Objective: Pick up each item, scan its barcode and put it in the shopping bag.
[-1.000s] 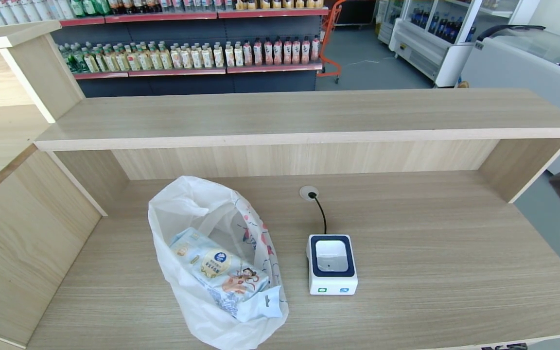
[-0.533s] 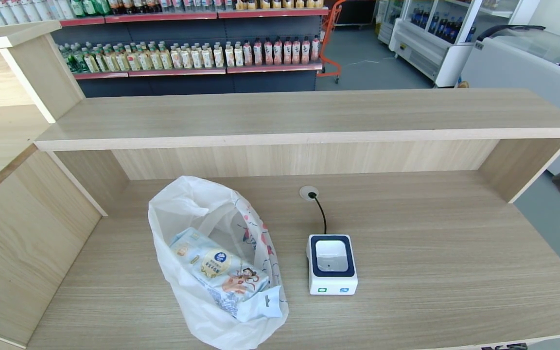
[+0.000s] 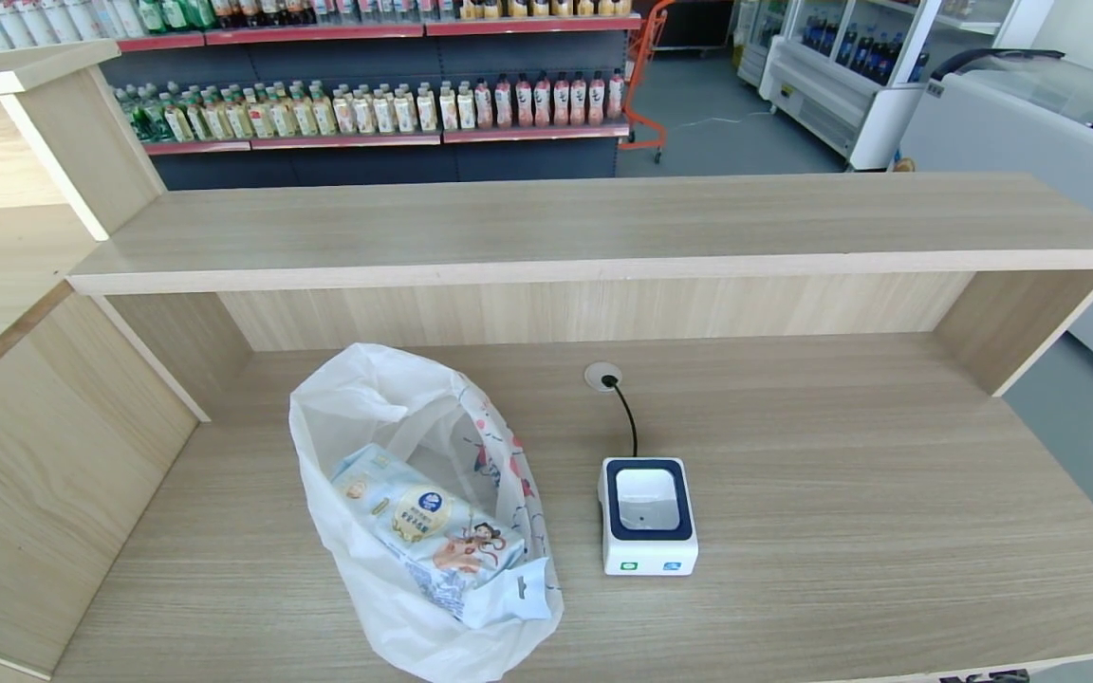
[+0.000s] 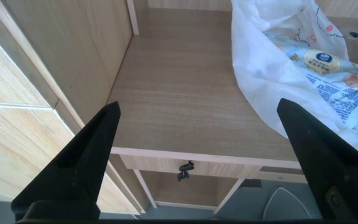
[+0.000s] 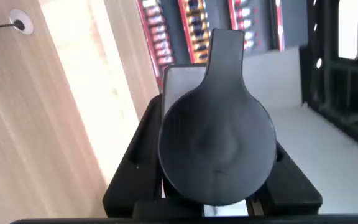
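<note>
- While the left gripper (image 4: 199,104) is hanging by the near left corner of the bench (image 3: 841,493), its jaws are standing wide apart, gripping nothing.
- Right gripper: its jaws are partly apart, gripping something.
- 1 shopping bag (image 3: 347,398), white plastic: is lying on the bench's left half, mouth gaping open.
- 1 printed packet (image 3: 433,531), pale blue: is lying inside the bag.
- 1 barcode scanner (image 3: 648,517), white with dark-blue frame: is sitting just beside the bag on its right, window facing up.
- 1 black cable (image 3: 629,417): is running from the scanner back to a round port (image 3: 602,376) in the bench.
</note>
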Robot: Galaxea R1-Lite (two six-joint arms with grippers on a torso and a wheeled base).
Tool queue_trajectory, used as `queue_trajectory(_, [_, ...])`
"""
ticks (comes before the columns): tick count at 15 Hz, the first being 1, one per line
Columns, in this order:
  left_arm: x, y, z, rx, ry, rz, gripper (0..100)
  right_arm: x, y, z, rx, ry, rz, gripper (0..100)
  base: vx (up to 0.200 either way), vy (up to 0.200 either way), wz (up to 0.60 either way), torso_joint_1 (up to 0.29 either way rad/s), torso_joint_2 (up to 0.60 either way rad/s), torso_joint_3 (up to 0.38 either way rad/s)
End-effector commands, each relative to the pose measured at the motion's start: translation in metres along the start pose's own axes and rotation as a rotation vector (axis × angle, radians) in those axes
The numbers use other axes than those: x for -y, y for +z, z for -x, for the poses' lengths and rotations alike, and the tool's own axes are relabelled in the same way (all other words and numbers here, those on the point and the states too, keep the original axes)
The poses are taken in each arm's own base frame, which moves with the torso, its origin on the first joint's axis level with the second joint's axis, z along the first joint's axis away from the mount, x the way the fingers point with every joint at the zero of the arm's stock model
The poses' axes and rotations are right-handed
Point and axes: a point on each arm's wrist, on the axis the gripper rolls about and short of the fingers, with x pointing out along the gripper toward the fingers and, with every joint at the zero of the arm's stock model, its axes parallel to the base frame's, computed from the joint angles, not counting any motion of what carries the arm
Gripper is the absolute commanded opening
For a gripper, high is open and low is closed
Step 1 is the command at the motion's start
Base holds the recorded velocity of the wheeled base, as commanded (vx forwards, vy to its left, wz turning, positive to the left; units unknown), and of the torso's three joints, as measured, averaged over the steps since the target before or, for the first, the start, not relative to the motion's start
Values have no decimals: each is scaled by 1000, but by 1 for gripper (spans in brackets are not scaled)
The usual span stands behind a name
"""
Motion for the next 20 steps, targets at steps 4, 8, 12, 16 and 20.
queue_trajectory(4, [0, 0, 0, 1, 1, 0, 100, 33, -9, -35, -260, -34, -724, 0, 0, 0, 0, 0, 0, 0])
queue_trajectory(8, [0, 0, 0, 1, 1, 0, 100, 5, -20, -26, -605, 75, -1068, 0, 0, 0, 0, 0, 0, 0])
queue_trajectory(12, [0, 0, 0, 1, 1, 0, 100, -13, -26, -30, -664, 233, -1385, 0, 0, 0, 0, 0, 0, 0])
queue_trajectory(16, [0, 0, 0, 1, 1, 0, 100, -39, -71, -73, -532, 378, -1503, 0, 0, 0, 0, 0, 0, 0])
queue_trajectory(20, [0, 0, 0, 1, 1, 0, 100, -56, -96, -61, -390, 630, -1422, 0, 0, 0, 0, 0, 0, 0])
